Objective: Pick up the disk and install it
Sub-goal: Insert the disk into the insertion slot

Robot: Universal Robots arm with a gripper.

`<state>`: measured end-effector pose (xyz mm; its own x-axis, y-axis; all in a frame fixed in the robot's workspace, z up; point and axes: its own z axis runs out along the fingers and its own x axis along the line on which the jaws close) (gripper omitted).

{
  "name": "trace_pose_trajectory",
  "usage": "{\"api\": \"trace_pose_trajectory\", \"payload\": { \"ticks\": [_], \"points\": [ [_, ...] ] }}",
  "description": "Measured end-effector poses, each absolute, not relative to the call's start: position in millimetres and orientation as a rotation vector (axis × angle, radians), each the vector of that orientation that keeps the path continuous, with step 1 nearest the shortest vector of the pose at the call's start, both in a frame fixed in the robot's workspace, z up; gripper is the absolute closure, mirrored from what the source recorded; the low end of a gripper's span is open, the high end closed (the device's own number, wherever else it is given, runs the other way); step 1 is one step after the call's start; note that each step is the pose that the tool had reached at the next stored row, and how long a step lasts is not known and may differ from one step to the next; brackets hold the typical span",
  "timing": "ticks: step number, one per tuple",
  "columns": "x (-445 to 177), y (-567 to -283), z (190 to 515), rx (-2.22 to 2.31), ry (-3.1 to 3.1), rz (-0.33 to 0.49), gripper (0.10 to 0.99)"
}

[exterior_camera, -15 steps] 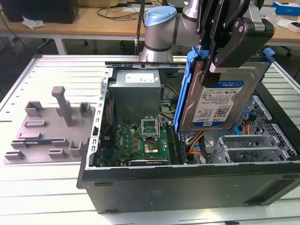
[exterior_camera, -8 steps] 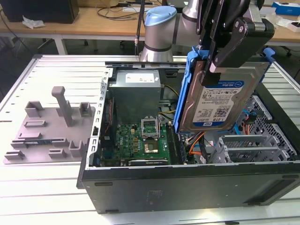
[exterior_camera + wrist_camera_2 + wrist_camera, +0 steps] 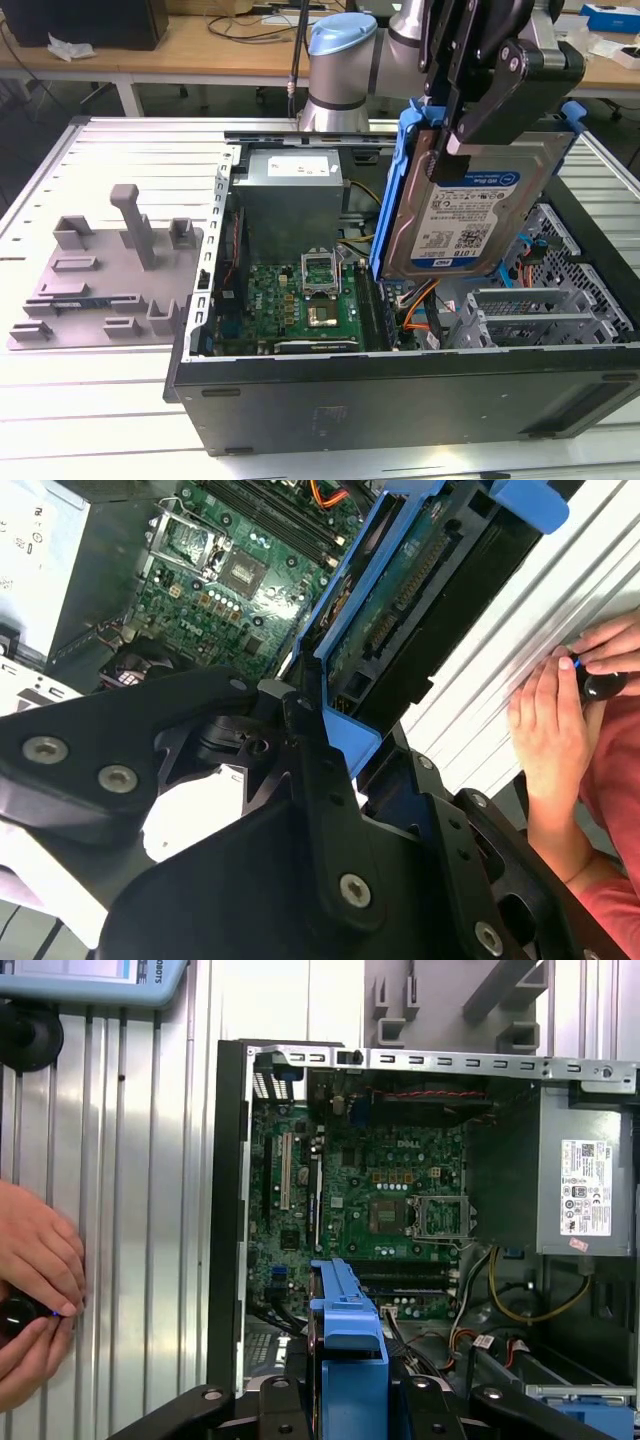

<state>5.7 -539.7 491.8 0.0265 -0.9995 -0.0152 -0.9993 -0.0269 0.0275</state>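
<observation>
- The disk (image 3: pixel 470 215) hangs in the air over the open computer case (image 3: pixel 400 400), standing nearly on edge and leaning a little. Its white-and-blue label faces the exterior view.
- Bright blue rails run along its long sides. In the first wrist view the disk (image 3: pixel 348 1330) shows edge-on as a blue strip, and in the second wrist view its (image 3: pixel 400 590) dark underside with the connector row shows.
- The gripper (image 3: pixel 455 150) holds the disk by its upper end. Its black fingers are closed on the two flat faces, one lying across the top of the label.
- In both wrist views the gripper (image 3: pixel 320 730) (image 3: pixel 345 1400) clamps the blue rail end of the disk.
- The lower end of the disk sits above the orange cables (image 3: pixel 425 295), toward the exterior view's right half of the case. I cannot tell if it touches anything inside.
- Just to the exterior view's left of the disk lies the green circuit board (image 3: pixel 310 300), flat on the case floor.
- Behind the board stands the grey power supply box (image 3: pixel 290 200).
- To the exterior view's right of the disk is a metal drive cage (image 3: pixel 540 310) with perforated walls.
- The case lies on its side on a ribbed metal table (image 3: pixel 100 420).
- A grey plastic tray (image 3: pixel 110 270) with upright posts rests on the table, close beside the case on the exterior view's left.
- A person's hands (image 3: pixel 550 720) (image 3: pixel 35 1250) rest on the table beside the case, fingers around a small black object (image 3: pixel 603 686).
</observation>
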Motion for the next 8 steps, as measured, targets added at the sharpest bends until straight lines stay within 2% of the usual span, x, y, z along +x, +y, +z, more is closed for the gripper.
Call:
{"api": "trace_pose_trajectory", "payload": {
  "ticks": [8],
  "points": [
    [7.1, -545.9, 491.8, 2.257, -2.197, -0.075, 0.718]
  ]
}}
